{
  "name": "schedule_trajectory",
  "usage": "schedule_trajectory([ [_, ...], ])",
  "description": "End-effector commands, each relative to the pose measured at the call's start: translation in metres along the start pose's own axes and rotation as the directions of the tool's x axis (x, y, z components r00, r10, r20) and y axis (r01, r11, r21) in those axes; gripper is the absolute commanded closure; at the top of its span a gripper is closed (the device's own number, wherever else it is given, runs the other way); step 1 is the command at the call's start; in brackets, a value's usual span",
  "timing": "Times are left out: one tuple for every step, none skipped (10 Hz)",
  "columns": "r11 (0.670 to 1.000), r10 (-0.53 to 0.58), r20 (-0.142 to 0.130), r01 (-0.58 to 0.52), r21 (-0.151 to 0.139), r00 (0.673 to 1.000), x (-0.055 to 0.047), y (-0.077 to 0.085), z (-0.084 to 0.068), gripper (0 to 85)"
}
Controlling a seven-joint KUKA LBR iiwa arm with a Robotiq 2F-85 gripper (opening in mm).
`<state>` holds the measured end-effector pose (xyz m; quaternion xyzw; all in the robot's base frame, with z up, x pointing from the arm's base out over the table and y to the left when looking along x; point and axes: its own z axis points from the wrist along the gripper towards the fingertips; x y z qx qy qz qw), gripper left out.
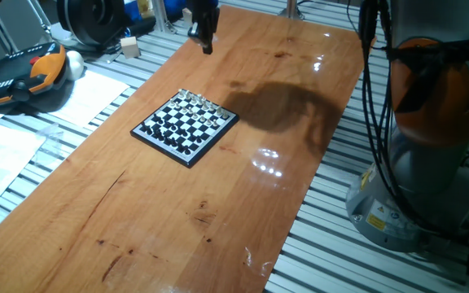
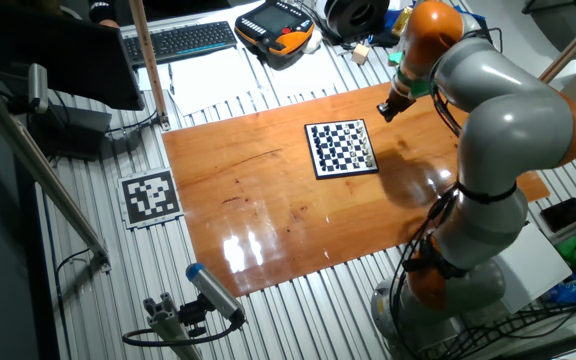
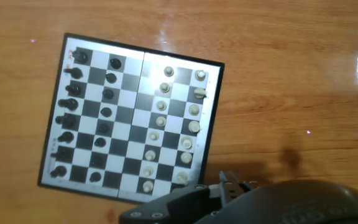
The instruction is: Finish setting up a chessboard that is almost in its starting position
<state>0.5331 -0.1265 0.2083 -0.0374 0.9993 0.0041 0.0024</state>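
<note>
The chessboard (image 1: pixel 186 127) is a small black-framed board on the wooden table (image 1: pixel 169 228). It also shows in the other fixed view (image 2: pixel 342 148). In the hand view the chessboard (image 3: pixel 129 115) has black pieces (image 3: pixel 107 94) in two files on the left and pale pieces (image 3: pixel 160 104) in two files on the right. My gripper (image 1: pixel 205 37) hangs in the air beyond the board's far side, apart from it. It also shows in the other fixed view (image 2: pixel 389 107). In the hand view only its dark body (image 3: pixel 229 199) shows at the bottom edge. Its jaws are too small and dark to read.
An orange and black pendant (image 1: pixel 24 75) and white papers (image 1: pixel 96 94) lie left of the table. My arm's grey base (image 1: pixel 418 175) with cables stands at the right. A keyboard (image 2: pixel 183 40) and a printed marker tag (image 2: pixel 150 195) lie off the table.
</note>
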Motion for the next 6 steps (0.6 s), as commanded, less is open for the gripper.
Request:
schedule_trajectory([
  [1.000, -0.024, -0.008, 0.024, -0.009, 1.000, 0.000, 0.001, 0.000, 85.0],
  [0.999, -0.047, -0.010, 0.047, -0.014, 0.999, 0.000, 0.003, 0.000, 85.0],
  [0.998, -0.061, -0.021, 0.061, -0.027, 0.998, -0.001, 0.007, 0.001, 85.0],
  [0.997, -0.067, -0.014, 0.067, -0.029, 0.998, -0.001, 0.010, 0.003, 85.0],
  [0.997, -0.073, 0.002, 0.073, -0.033, 0.997, -0.001, 0.013, 0.003, 85.0],
  [0.997, -0.073, 0.016, 0.073, -0.023, 0.997, -0.001, 0.014, 0.001, 85.0],
])
